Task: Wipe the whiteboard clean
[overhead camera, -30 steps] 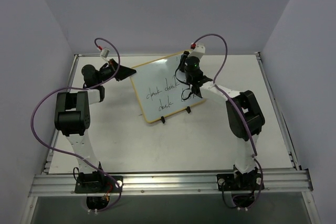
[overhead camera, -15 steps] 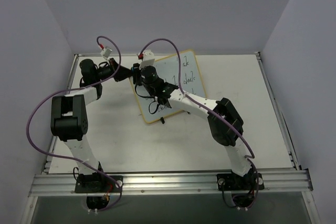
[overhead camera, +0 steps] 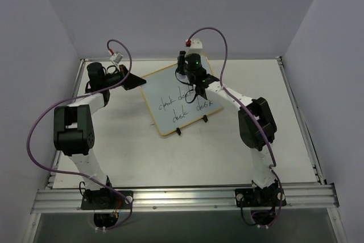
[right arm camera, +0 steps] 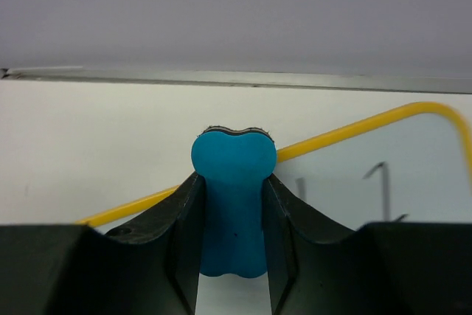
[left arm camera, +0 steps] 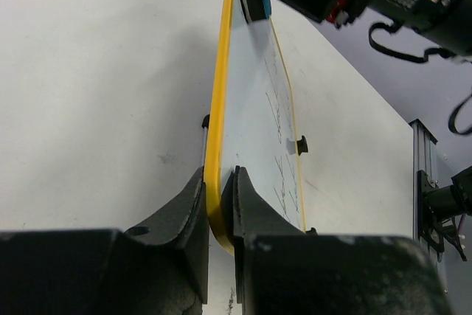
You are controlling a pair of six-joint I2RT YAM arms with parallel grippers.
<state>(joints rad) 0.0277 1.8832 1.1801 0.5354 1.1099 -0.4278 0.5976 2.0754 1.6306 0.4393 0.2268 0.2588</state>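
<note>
I see the whiteboard (overhead camera: 170, 98) as a smooth, glossy white sheet in a shiny yellow plastic frame. The blue eraser (right arm camera: 234, 204) looks matt and smooth. The table (overhead camera: 227, 152) is matt white; its front rail (overhead camera: 187, 197) is brushed metal.

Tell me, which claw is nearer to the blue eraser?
Right. The right claw grips the eraser at the whiteboard's far edge. The left claw clamps the board's left corner, away from the eraser.

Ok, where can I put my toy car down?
The table in front of the whiteboard, between left arm and right arm, is free. Also right of the right arm. Crowded at the back, where left tool and right tool meet the board.
</note>
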